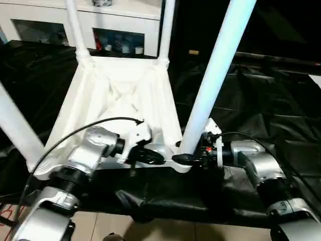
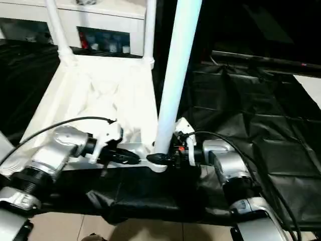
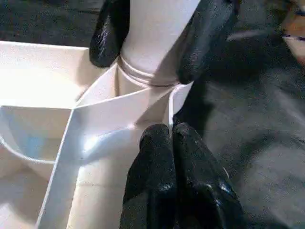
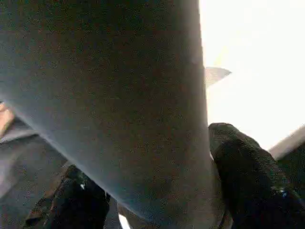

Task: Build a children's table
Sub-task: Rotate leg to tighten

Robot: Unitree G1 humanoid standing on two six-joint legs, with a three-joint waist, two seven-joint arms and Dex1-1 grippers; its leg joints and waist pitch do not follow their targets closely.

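The children's table lies upside down, its ribbed white top [image 1: 100,95] facing up with legs standing in the corner sockets. Two far legs [image 1: 75,25] [image 1: 168,25] rise at the back, and one [image 1: 15,130] at the near left. My right gripper [image 1: 193,150] is closed around the base of the near right leg [image 1: 215,75], just above its socket, one black finger [image 3: 205,38] on each side. My left gripper [image 1: 155,158] is shut on the table's rim beside that socket.
A black sheet [image 1: 261,110] covers the platform under the table and spreads to the right. At the back stands a white cabinet [image 1: 115,30] with glass doors. Pale floor [image 1: 165,228] shows below the platform's near edge. Black cables loop over both my forearms.
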